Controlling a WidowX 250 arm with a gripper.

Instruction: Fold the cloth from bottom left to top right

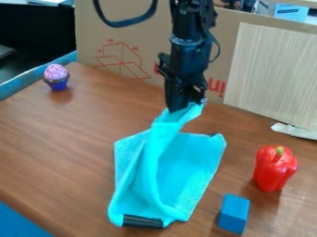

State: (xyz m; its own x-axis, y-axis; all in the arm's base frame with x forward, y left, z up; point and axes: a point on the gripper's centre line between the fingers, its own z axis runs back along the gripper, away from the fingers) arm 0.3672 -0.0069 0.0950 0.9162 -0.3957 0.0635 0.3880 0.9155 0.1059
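The gripper (184, 104) hangs down over the upper middle of the table, shut on a bunched, lifted part of the turquoise cloth (189, 171). From there a folded ridge of cloth slopes down toward the lower left. The rest of the cloth lies on the table, its right part spread flat. A dark strip shows at the cloth's lower edge, and a small dark bit at its upper right corner. The fingertips are partly hidden by the cloth.
A red bell pepper (274, 168) stands right of the cloth, with a blue block (234, 213) near the cloth's lower right. A toy cupcake (56, 77) is at the far left. Cardboard (139, 46) and a pale board (272, 74) line the back; a whitish scrap (294, 131) lies at right.
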